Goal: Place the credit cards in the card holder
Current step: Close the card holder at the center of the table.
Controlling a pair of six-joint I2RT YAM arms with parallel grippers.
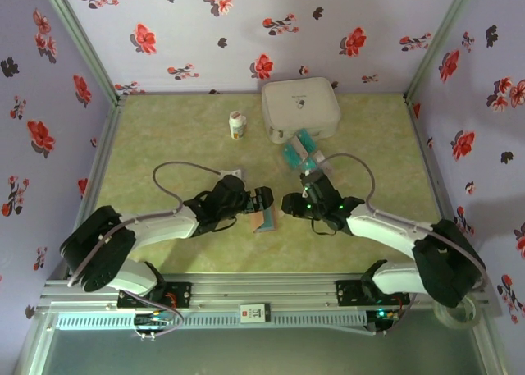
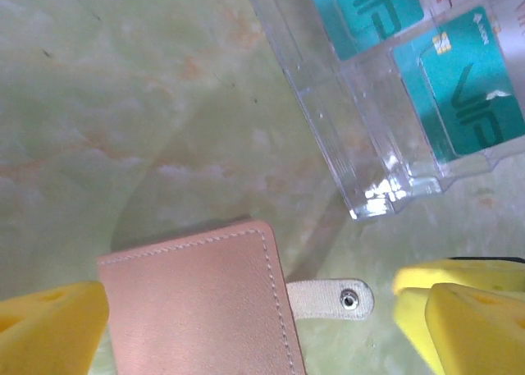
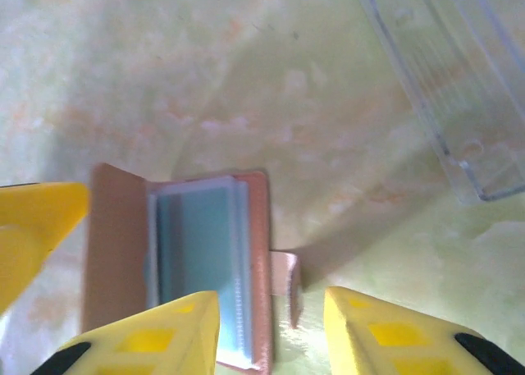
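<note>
The brown card holder (image 1: 267, 220) lies on the table between my two grippers. In the right wrist view the card holder (image 3: 111, 252) stands partly open, its blue-grey pockets showing a teal credit card (image 3: 195, 245) inside. My right gripper (image 3: 267, 309) is open, its jaws either side of the holder's right edge and snap strap (image 3: 285, 283). In the left wrist view the holder's cover (image 2: 197, 301) sits between the wide-open fingers of my left gripper (image 2: 254, 330). More teal credit cards (image 2: 472, 96) lie in a clear tray (image 2: 373, 157).
The clear tray (image 1: 302, 151) sits just beyond the grippers. Behind it stands a big white rounded case (image 1: 300, 108), and a small white bottle (image 1: 236, 126) stands to its left. Floral walls close in the table on three sides.
</note>
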